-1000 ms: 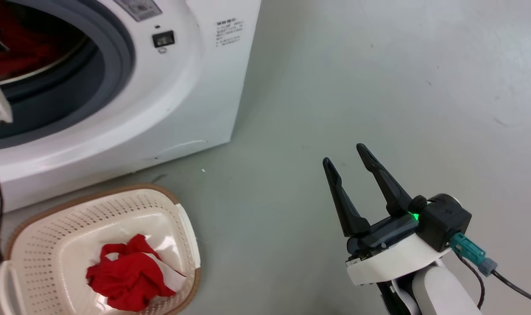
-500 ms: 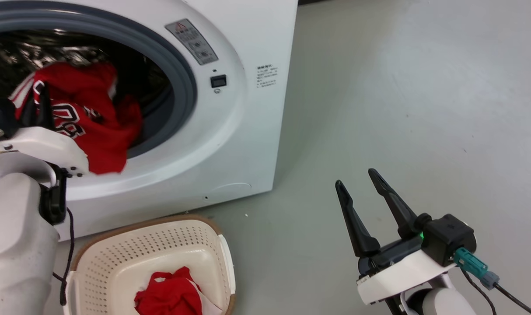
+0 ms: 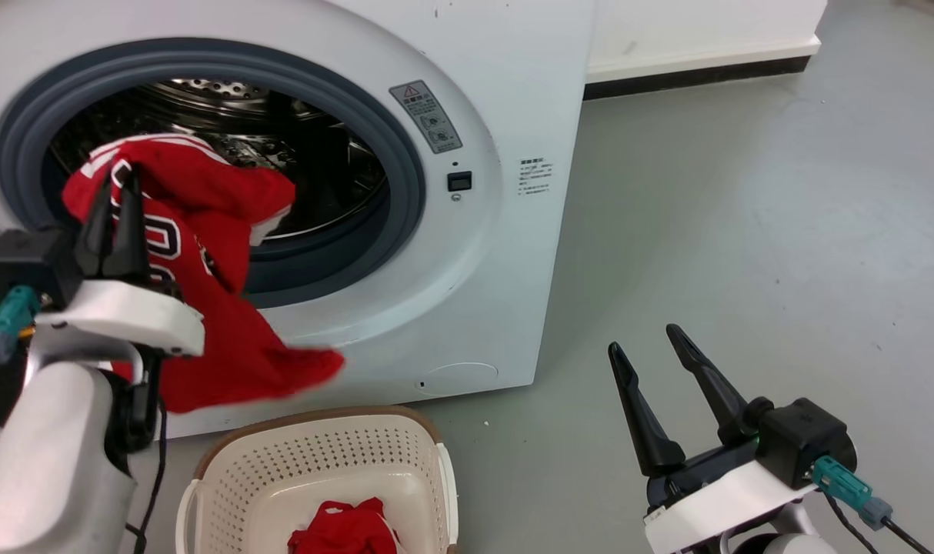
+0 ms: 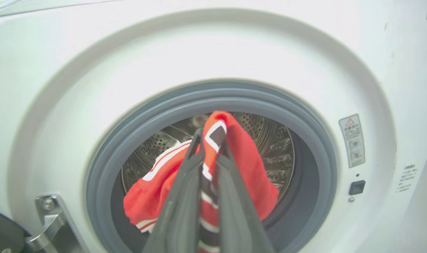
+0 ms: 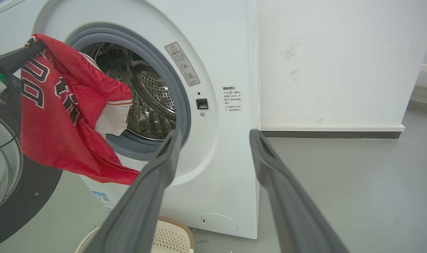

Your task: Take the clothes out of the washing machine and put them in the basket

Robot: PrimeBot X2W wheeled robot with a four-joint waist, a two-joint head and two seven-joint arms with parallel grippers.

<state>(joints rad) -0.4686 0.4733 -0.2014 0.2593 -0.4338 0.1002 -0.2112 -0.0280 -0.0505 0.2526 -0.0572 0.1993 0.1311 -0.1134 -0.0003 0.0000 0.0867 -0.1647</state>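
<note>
The white washing machine (image 3: 513,269) stands with its grey-rimmed porthole open and the steel drum (image 4: 269,147) showing. My left gripper (image 3: 117,185) is shut on a red jersey (image 3: 228,338) with black-and-white lettering, which hangs out of the porthole and down the machine's front. In the left wrist view the fingers (image 4: 185,182) pinch a fold of the jersey (image 4: 248,158). On the floor below sits the cream basket (image 3: 305,422) with a red garment (image 3: 344,527) in it. My right gripper (image 3: 645,342) is open and holds nothing, out to the right above the floor.
The machine's glass door (image 5: 2,168) stands open at the left, with its hinge (image 4: 48,218) beside the porthole. A white wall with a dark skirting (image 3: 698,65) runs behind, and grey floor (image 3: 744,231) stretches to the right of the machine.
The head camera has tilted up and turned towards the machine. My left gripper has drawn the jersey further out of the drum, so it now hangs over the front. The right gripper stays open.
</note>
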